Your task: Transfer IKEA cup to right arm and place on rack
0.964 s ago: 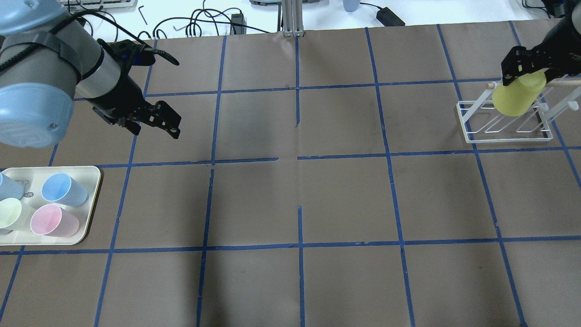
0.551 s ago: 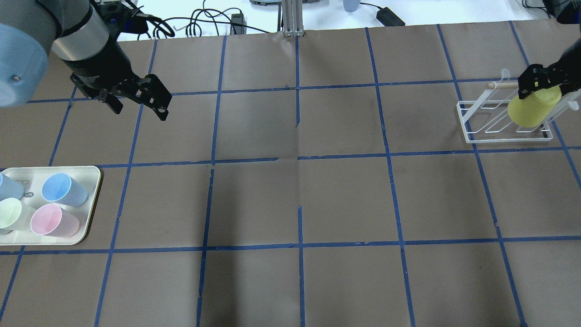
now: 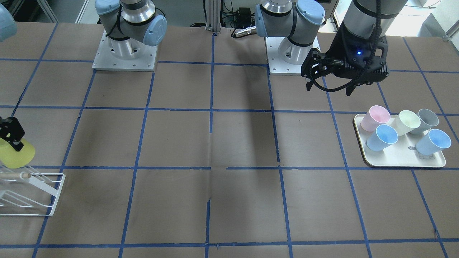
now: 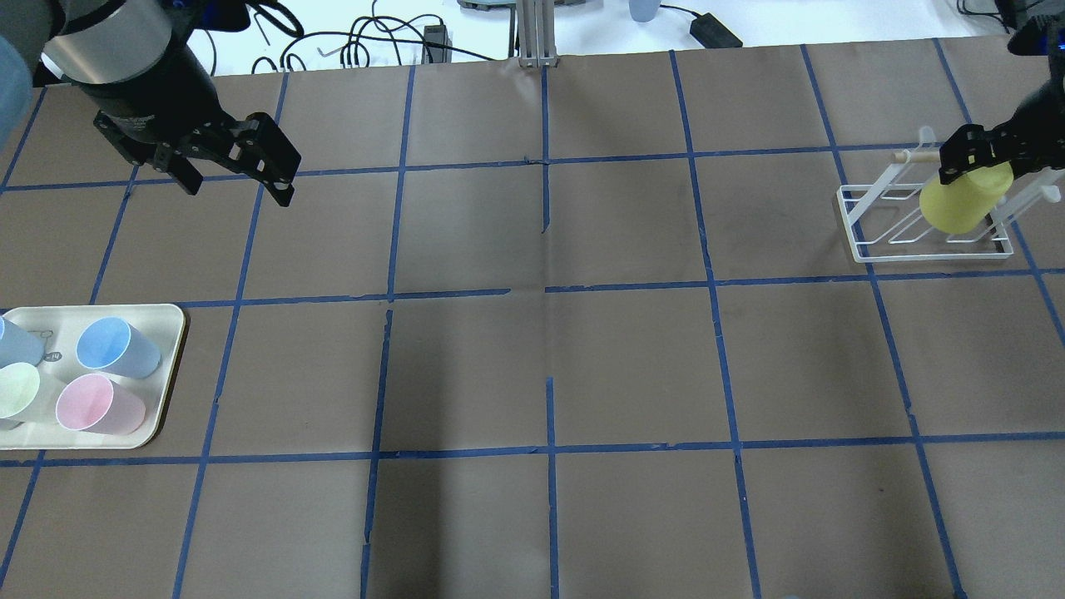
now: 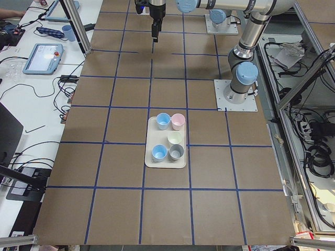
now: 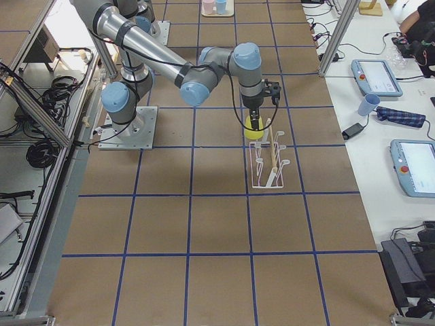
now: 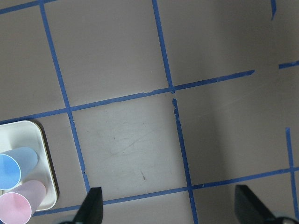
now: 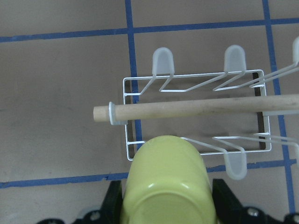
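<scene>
My right gripper (image 4: 978, 156) is shut on the bright yellow IKEA cup (image 4: 963, 202) and holds it mouth-down, tilted, over the white wire rack (image 4: 865, 231). In the right wrist view the cup's closed base (image 8: 168, 184) sits between my fingers, just on the near side of the rack's wooden rod (image 8: 196, 111). I cannot tell whether the cup touches a prong. The cup (image 3: 15, 154) and the rack (image 3: 45, 195) also show at the left edge of the front view. My left gripper (image 4: 237, 187) is open and empty above the table at the far left.
A cream tray (image 4: 170, 333) at the near left holds several cups, among them blue (image 4: 112, 345) and pink (image 4: 96, 403) ones. It also shows in the front view (image 3: 401, 163). Cables and a power brick (image 4: 715, 32) lie beyond the far edge.
My right gripper has lowered the yellow cup closer onto the rack. My left arm has risen higher above the table, its gripper still open.
</scene>
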